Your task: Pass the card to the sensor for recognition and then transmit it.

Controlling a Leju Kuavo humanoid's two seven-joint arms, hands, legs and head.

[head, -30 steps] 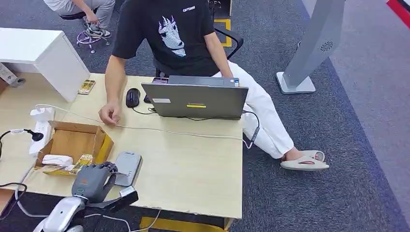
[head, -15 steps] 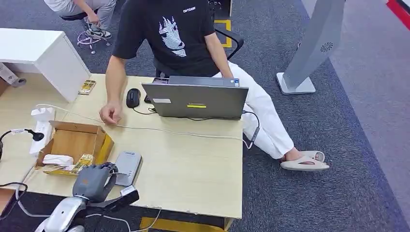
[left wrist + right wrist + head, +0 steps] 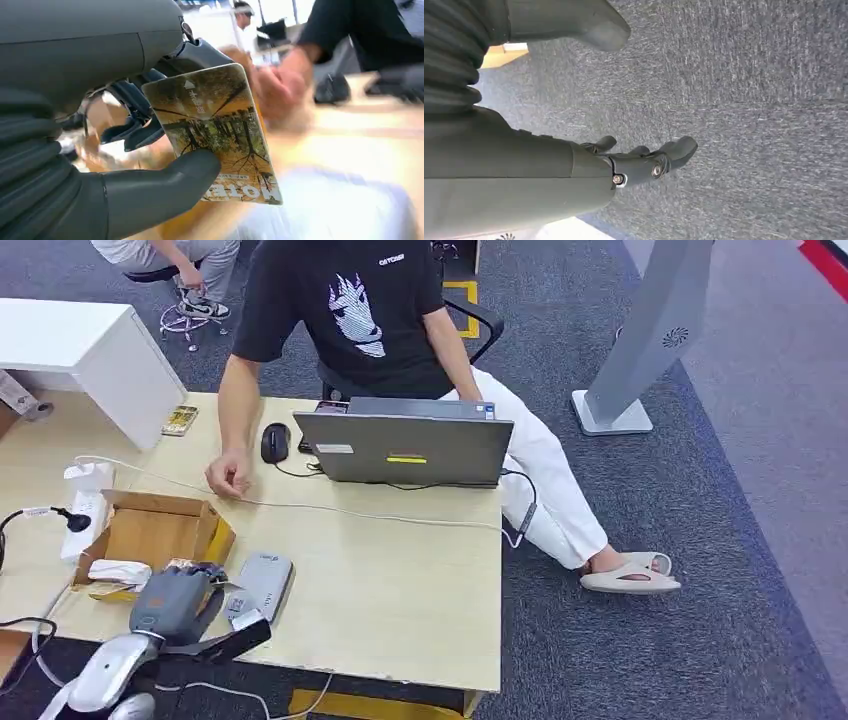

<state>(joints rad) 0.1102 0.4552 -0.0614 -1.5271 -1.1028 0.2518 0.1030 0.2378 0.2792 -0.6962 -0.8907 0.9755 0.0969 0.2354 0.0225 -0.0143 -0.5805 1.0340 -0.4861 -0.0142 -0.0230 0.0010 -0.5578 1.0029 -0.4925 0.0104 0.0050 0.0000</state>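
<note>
My left hand (image 3: pixel 170 603) hovers at the table's near edge, between the cardboard box (image 3: pixel 150 530) and the grey flat sensor (image 3: pixel 263 583). In the left wrist view the left hand (image 3: pixel 100 150) pinches a card (image 3: pixel 215 130) printed with autumn trees between its thumb and fingers. The card is tilted, and the sensor (image 3: pixel 325 210) shows beyond it as a pale blur. My right hand (image 3: pixel 644 160) hangs over grey carpet, fingers apart and holding nothing.
A person sits behind a grey laptop (image 3: pixel 405 445) with one hand (image 3: pixel 228 476) resting on the table. A mouse (image 3: pixel 274 440), a white cable (image 3: pixel 380 515), a power strip (image 3: pixel 85 502) and another card (image 3: pixel 180 420) lie on the table (image 3: pixel 400 610). A white cabinet (image 3: pixel 90 350) stands at back left.
My left hand has shifted left, from beside the sensor's near corner toward the box's front corner. The person and the things on the table have stayed put.
</note>
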